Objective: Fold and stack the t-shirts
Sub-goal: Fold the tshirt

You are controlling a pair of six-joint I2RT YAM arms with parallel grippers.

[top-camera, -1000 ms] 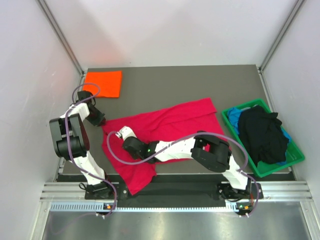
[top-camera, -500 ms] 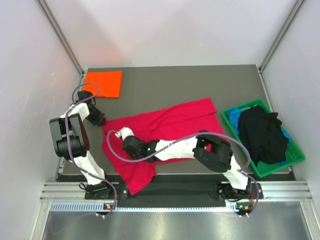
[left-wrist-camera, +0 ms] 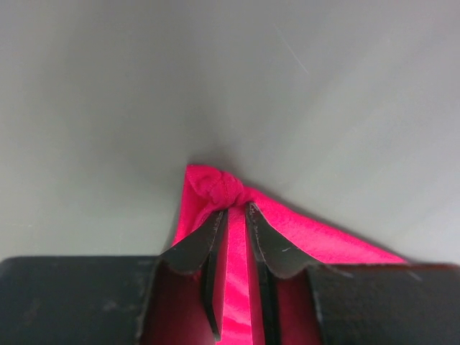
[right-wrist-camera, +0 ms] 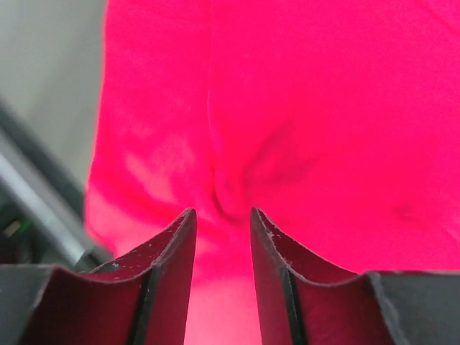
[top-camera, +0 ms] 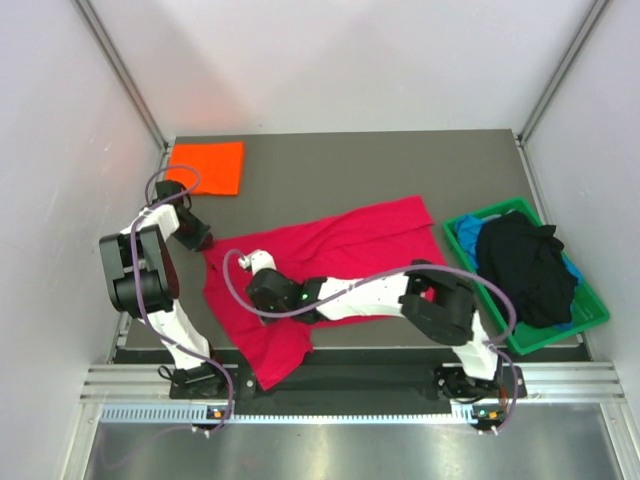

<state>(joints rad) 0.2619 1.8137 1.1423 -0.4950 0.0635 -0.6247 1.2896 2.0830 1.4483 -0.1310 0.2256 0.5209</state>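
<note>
A crimson-red t-shirt (top-camera: 345, 245) lies spread out in the middle of the table, with one part hanging toward the near edge. My left gripper (top-camera: 202, 245) is at its left corner, shut on a bunched fold of the red cloth (left-wrist-camera: 215, 187). My right gripper (top-camera: 258, 262) hovers over the shirt's left part, open, with nothing between its fingers (right-wrist-camera: 172, 237); a small pucker of red cloth (right-wrist-camera: 230, 194) lies just ahead of them. A folded bright orange t-shirt (top-camera: 207, 166) lies flat at the far left corner. Black (top-camera: 525, 265) and blue (top-camera: 467, 235) t-shirts are heaped in the bin.
A green plastic bin (top-camera: 590, 318) stands at the right edge of the table. Grey walls close in on the left, far and right sides. The right arm's forearm (top-camera: 350, 295) stretches low across the red shirt's near part.
The right gripper has opened and let go of the red cloth, rising slightly. The left gripper still holds its corner in the same place.
</note>
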